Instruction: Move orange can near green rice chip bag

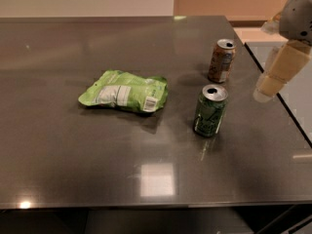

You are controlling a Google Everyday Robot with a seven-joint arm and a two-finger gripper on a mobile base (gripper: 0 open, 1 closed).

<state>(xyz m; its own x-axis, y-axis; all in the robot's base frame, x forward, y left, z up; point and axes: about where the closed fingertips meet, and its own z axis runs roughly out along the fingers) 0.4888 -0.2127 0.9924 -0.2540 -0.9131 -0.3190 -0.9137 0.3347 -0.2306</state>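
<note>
**Can not grabbed yet**

The orange can (222, 61) stands behind the green can (209, 111), well apart from the green rice chip bag (124, 91). The gripper (265, 89) hangs to its right, touching nothing (spread or pressed together, I can't tell), likely lining up a grab.

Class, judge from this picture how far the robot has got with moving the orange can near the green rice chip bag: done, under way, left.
Done: nothing yet; the orange can stands upright on the table, far right, apart from the green rice chip bag. Under way: the gripper hangs right of the can, not touching it. Left: grasp, carry, set down beside the bag.
</note>
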